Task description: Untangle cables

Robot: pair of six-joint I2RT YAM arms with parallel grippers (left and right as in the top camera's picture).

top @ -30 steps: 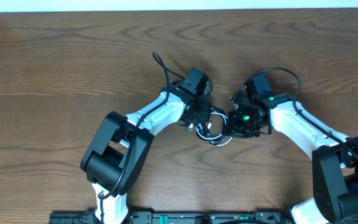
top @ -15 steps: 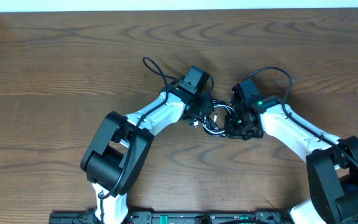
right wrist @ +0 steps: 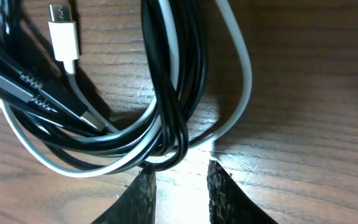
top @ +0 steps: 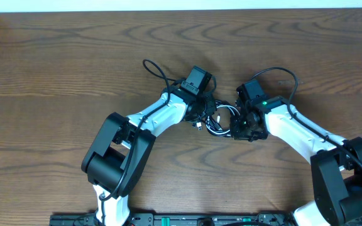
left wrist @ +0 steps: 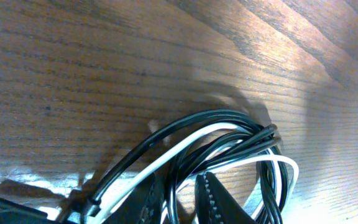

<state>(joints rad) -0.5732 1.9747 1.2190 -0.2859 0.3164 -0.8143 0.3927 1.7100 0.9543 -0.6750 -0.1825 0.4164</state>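
Observation:
The black cable (left wrist: 185,124) and the white cable (left wrist: 194,138) lie coiled together in loops on the wooden table. From overhead the bundle (top: 219,119) sits between the two wrists. My left gripper (left wrist: 179,182) is part open around a black strand running between its fingers, and the white cable crosses in front of its left finger. Just below the bottom of the loops, my right gripper (right wrist: 180,168) stands open with only bare wood between its fingertips. A white plug (right wrist: 61,28) and a black plug (right wrist: 48,99) show in the right wrist view.
Thicker black wires fixed to the arms arc up behind the left wrist (top: 154,68) and the right wrist (top: 280,72). The brown wooden table (top: 74,69) spreads to all sides. A white strip (top: 181,5) runs along the far edge.
The right gripper has opened and let go of the loops. The bundle has shifted up the table, toward the left gripper, which has stayed part open.

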